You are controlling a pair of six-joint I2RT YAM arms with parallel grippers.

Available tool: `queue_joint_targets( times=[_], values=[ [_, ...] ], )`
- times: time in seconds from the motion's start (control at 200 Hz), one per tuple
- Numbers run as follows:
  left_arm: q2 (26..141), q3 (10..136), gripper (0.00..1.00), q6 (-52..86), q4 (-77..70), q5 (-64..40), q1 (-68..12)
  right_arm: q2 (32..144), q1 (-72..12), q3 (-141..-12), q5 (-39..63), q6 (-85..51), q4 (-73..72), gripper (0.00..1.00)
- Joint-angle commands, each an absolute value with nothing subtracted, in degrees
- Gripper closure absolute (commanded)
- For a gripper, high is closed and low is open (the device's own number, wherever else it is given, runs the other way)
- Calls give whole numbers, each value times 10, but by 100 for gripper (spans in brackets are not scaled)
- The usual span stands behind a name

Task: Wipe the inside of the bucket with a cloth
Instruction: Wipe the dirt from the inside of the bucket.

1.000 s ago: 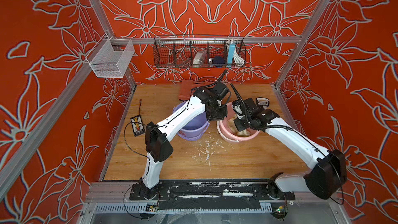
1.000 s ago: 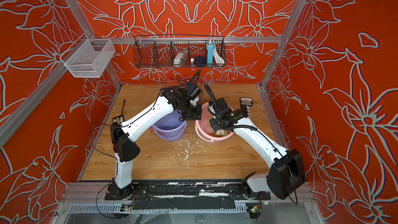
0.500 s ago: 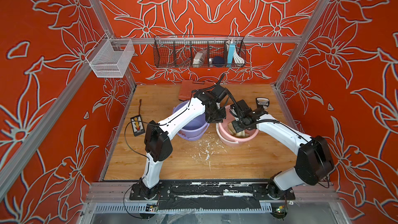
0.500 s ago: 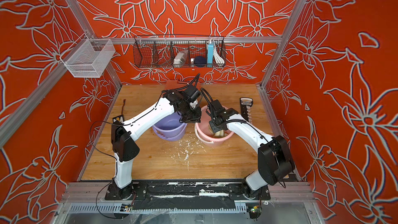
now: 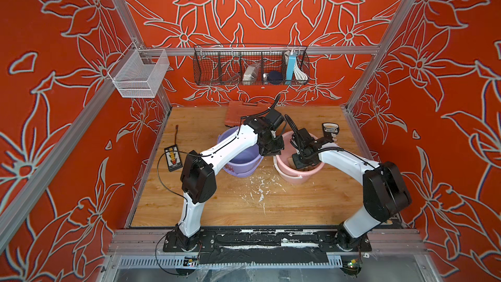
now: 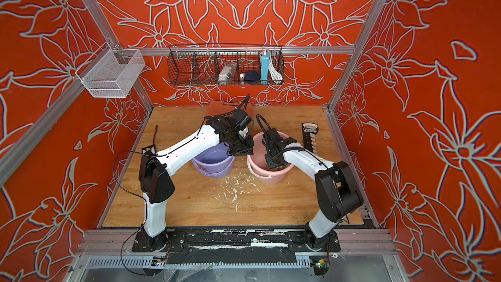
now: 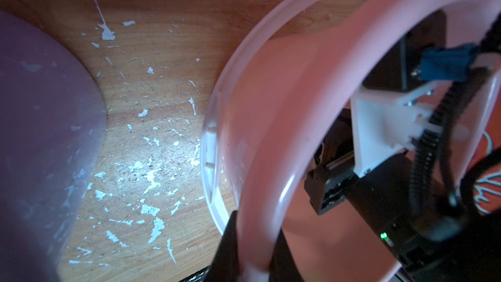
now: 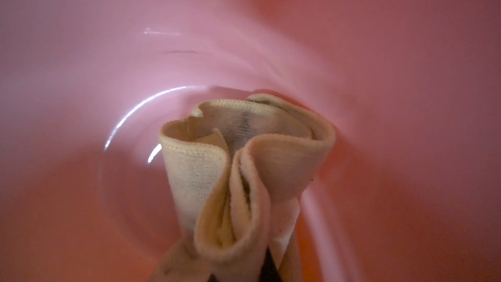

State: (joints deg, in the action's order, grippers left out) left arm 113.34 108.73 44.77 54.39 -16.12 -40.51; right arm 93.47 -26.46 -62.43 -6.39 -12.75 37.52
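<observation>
A pink bucket (image 5: 298, 178) (image 6: 269, 178) stands right of centre on the wooden table. My left gripper (image 5: 272, 153) (image 6: 243, 153) is shut on its left rim; in the left wrist view the black fingers (image 7: 230, 242) pinch the rim of the bucket (image 7: 271, 90) between them. My right gripper (image 5: 301, 162) (image 6: 272, 162) reaches down inside the bucket. It is shut on the cream-beige cloth (image 8: 244, 158), whose folded end presses where the bucket's wall (image 8: 135, 50) meets its floor. The cloth hides most of the right gripper's fingertips.
A purple bucket (image 5: 244, 160) stands just left of the pink one, under my left forearm. A red case (image 5: 244, 112) lies at the back, a black scraper tool (image 5: 329, 129) at the back right, a small black device (image 5: 172, 157) at the left. White flecks (image 5: 257, 189) litter the table.
My right arm's elbow has swung in toward the middle, and its gripper with the cloth has moved down inside the bucket. The left gripper keeps its hold on the rim.
</observation>
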Motion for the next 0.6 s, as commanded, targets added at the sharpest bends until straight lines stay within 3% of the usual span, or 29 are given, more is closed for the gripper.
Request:
queue_joint_targets(
  times=[0.0, 0.185, 0.355, 0.595],
  values=[
    [1098, 1068, 100, 434, 542, -196, -410, 979, -229, -634, -75, -172, 366, 100],
    [1097, 1048, 100, 431, 536, -210, -410, 1083, -227, -701, -54, -181, 411, 100],
    [1107, 1055, 100, 416, 555, -196, -410, 1112, -242, -715, 3, -184, 404, 100],
    [1125, 1078, 100, 399, 584, -174, -410, 1083, -253, -690, 227, -168, 320, 100]
  ],
)
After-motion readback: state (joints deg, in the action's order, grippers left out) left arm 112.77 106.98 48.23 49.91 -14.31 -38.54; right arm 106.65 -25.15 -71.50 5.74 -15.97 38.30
